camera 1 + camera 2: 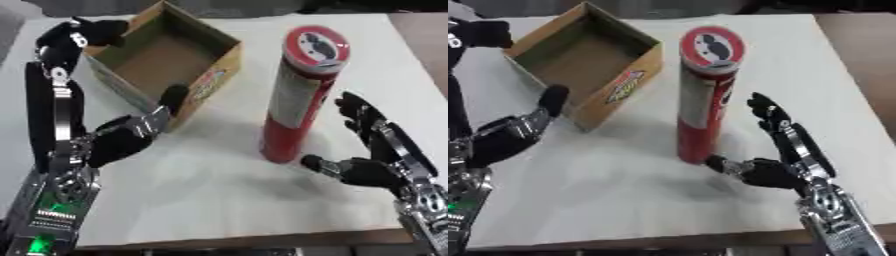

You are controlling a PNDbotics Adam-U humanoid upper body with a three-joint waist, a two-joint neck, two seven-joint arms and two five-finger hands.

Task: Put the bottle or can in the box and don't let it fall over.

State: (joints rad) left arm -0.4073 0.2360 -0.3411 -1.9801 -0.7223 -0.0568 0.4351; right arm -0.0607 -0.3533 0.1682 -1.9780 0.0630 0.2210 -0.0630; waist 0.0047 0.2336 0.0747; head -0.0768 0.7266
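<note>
On the left, the left hand [122,140] reaches in from the lower left corner, its fingers [79,35] stretched up along the far left wall of the box [166,60] and its thumb [171,100] set against the near corner of the box. The hand is spread wide, spanning that left side of the box, with its fingers and thumb curling round it.

The box is brown cardboard, open at the top, with a red and yellow label on its near right wall. It sits on the pale bench [219,190] at the upper left.

Just to the right of the box, apart from it, a tall red can [297,95] stands upright on the bench, with a round red-rimmed lid showing a dark figure on white. It is outside the box.

On the right, the right hand [772,170] comes up from the lower right corner. It is open: the fingers are raised and spread beside the can without touching it, while its thumb [719,164] lies low near the base of the can, close to or just touching it; I cannot tell which.
</note>
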